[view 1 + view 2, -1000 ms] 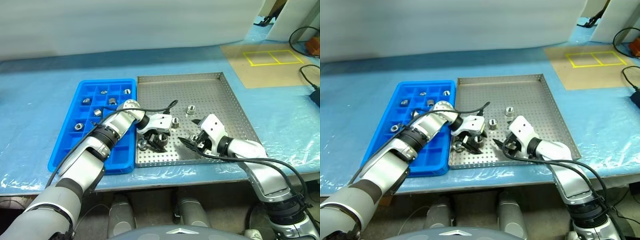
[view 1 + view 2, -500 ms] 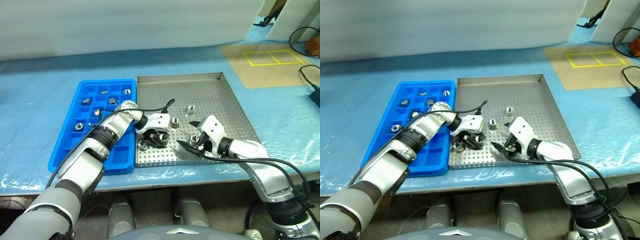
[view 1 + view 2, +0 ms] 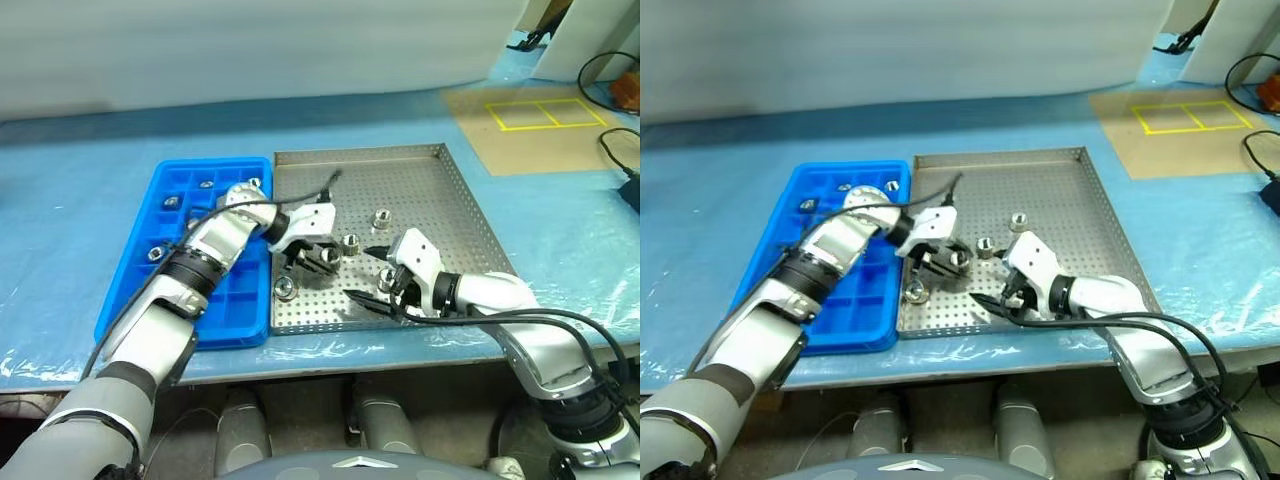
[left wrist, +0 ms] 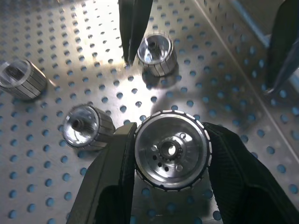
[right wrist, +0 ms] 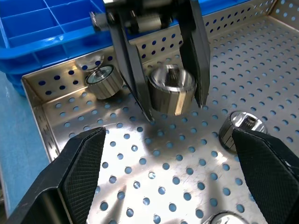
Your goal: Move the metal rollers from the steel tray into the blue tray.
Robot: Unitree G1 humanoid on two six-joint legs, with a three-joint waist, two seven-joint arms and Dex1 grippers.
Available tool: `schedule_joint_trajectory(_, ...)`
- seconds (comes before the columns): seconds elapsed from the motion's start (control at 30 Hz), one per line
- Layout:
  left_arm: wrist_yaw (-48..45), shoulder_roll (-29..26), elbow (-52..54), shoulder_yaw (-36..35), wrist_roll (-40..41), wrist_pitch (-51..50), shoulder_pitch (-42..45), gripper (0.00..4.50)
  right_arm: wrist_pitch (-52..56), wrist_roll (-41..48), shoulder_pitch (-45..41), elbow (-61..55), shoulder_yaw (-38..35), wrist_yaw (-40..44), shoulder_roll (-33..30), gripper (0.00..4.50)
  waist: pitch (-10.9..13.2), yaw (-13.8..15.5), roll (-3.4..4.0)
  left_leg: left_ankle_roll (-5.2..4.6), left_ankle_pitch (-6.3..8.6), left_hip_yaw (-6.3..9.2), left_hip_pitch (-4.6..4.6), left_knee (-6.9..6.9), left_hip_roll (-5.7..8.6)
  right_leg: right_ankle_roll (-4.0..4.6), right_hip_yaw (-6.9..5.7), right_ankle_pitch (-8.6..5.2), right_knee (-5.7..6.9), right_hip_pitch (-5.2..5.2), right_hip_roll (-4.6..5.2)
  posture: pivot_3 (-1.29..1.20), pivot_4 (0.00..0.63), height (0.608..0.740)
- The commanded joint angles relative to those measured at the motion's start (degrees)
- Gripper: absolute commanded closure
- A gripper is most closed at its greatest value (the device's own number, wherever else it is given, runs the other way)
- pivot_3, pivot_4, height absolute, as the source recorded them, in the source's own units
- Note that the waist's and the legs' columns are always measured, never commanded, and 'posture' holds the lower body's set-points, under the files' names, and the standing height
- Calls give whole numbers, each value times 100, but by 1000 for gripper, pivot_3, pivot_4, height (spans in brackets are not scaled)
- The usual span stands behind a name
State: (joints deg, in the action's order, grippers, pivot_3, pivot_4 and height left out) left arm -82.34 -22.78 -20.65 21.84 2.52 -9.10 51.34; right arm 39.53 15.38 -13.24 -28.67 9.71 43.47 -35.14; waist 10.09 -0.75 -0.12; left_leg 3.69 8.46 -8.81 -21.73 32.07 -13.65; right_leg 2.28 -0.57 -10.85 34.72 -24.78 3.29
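My left gripper (image 3: 326, 257) is shut on one metal roller (image 4: 170, 149), holding it just above the perforated floor of the steel tray (image 3: 360, 153). Three more metal rollers lie loose on that floor (image 3: 284, 288) (image 3: 351, 241) (image 3: 381, 218). Another roller (image 3: 386, 279) sits between the spread fingers of my right gripper (image 3: 372, 277), which is open and close to the left one. The blue tray (image 3: 140, 305) lies against the steel tray's left side, with several rollers (image 3: 171, 201) in its far compartments.
A blue plastic sheet covers the table. A cardboard sheet marked with yellow tape squares (image 3: 545, 115) lies at the back right, with black cables (image 3: 618, 150) near the right edge. The steel tray's raised rim stands between the rollers and the blue tray.
My left gripper closed on a roller near the steel tray's front left and lifted it off the floor. The right gripper stayed open and turned slightly toward the left one.
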Motion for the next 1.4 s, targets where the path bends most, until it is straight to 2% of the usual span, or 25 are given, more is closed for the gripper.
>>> schedule_joint_trajectory(0.03,-176,-409,961,-434,476,-437,-37,2690,-118,93,-319,33,-18,118,-10,0,-1,11,3,0,0,0,1,-3,0,4,0,2,1,-2,0,-297,150,740)
schedule_joint_trajectory(0.13,-28,-836,1202,-728,555,-584,-162,2690,-24,336,-913,223,-22,330,125,0,-1,11,6,1,0,-2,-1,-8,2,3,0,1,-2,-3,1,-233,150,740)
schedule_joint_trajectory(0.3,328,-1489,1468,-1218,682,-934,-605,2690,-649,140,-1673,1082,473,1021,195,0,1,72,11,18,-10,-4,-3,-20,-4,6,-6,3,8,-19,-1,-122,150,740)
schedule_joint_trajectory(0.47,933,-2137,2572,-1931,900,-1512,-1925,2690,-1686,-196,-2462,2509,1050,1581,826,0,2,161,13,23,-13,-7,-12,-40,-3,20,-5,9,7,-39,0,30,150,740)
schedule_joint_trajectory(0.6,1585,-2364,3561,-2608,1061,-2101,-3002,2690,-2480,-522,-2863,3511,1343,1865,1305,0,3,365,11,31,-18,-1,-21,-63,-9,36,-32,0,7,-46,3,160,150,740)
schedule_joint_trajectory(0.8,2554,-2416,4607,-3744,1121,-2776,-4525,2690,-3347,-824,-3146,4373,1617,2305,1792,0,5,659,7,37,-21,11,-26,-76,-13,48,-60,-9,4,-43,10,270,150,740)
schedule_joint_trajectory(0.97,3235,-2073,5145,-4624,1392,-3181,-5369,2690,-3756,-953,-3321,4885,1669,2581,2050,0,4,804,4,37,-21,22,-25,-73,-14,47,-67,-9,7,-36,12,340,150,740)
schedule_joint_trajectory(1.13,3703,-1847,5268,-4777,1375,-3131,-5886,2690,-4014,-1068,-3422,5193,1655,2720,2183,0,4,929,4,36,-21,28,-22,-76,-15,45,-70,-10,9,-33,11,371,150,740)
schedule_joint_trajectory(1.4,4280,-1698,5130,-4487,1187,-3052,-6220,2690,-4086,-1172,-3422,5275,1589,2833,2206,0,3,990,2,36,-21,29,-27,-77,-15,32,-70,-18,5,-35,11,378,150,740)
